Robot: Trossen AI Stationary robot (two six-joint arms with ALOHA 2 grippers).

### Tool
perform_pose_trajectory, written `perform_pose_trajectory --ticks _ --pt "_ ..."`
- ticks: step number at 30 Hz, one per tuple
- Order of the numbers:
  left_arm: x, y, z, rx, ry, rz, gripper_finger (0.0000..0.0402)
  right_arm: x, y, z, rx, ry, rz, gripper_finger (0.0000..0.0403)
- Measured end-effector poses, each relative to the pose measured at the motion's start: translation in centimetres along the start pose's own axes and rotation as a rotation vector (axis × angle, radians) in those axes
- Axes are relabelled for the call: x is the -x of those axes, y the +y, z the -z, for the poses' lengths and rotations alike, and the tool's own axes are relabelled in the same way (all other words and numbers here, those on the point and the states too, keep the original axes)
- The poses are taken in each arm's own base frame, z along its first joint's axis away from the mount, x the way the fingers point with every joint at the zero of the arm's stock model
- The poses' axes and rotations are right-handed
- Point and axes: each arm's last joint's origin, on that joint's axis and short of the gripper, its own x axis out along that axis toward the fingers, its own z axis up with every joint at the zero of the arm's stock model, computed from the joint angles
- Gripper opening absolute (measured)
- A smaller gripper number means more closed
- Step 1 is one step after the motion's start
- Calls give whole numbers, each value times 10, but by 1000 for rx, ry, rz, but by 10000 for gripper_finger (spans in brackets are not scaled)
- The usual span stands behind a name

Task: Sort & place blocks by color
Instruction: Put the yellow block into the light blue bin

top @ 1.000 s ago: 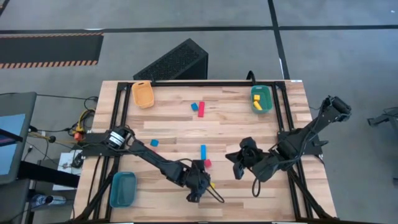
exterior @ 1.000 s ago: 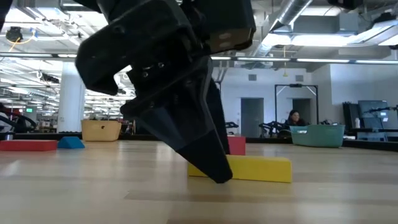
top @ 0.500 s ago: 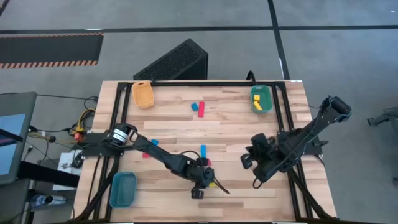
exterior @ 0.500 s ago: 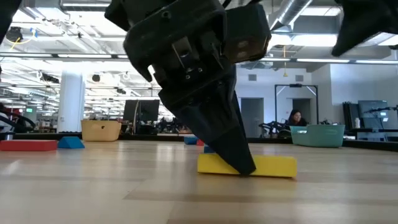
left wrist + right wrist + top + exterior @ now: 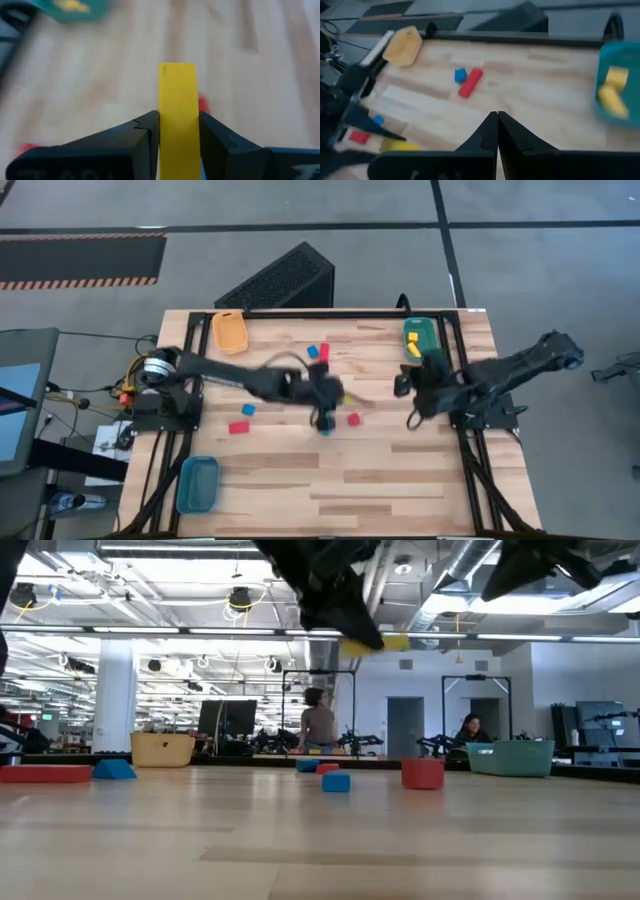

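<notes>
Wooden table (image 5: 400, 470) with blocks (image 5: 353, 420), bins (image 5: 229, 331)

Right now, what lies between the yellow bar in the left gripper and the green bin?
In the high view, the right gripper sits between the yellow bar, held by the left gripper, and the green bin; otherwise bare table.

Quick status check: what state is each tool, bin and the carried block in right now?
Left tool: shut on yellow bar, raised above the table.
Yellow bar: gripped, off the table.
Right tool: shut, holding nothing.
Green bin: holds yellow blocks.
Orange bin: nothing visible inside.
Blue bin: nothing visible inside.
</notes>
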Motion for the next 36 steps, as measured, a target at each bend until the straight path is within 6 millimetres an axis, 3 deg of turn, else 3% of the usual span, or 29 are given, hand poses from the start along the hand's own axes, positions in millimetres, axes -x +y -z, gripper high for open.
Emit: perform_pose_trajectory --ticks 5,9,12,15,21,28,36 --pt "11 56 -12 14 -72 -82 82 -8 -12 -46 19 -29 -62 30" --pt "6 100 -11 30 -86 -143 84 -13 -20 -80 54 1 -259 30" --pt "-2 125 -6 93 -80 -155 85 -20 -25 -96 122 20 -373 30" --pt "0 142 -12 159 -169 -165 85 -33 -35 -104 150 53 -345 30" --pt "6 156 -26 222 -349 -168 86 -67 -40 -114 221 120 -365 33" --pt "4 153 -12 139 -179 -196 86 -112 -43 -131 177 155 -517 76" --pt "13 162 -12 153 -185 -218 86 -154 -48 -130 115 234 -502 161"
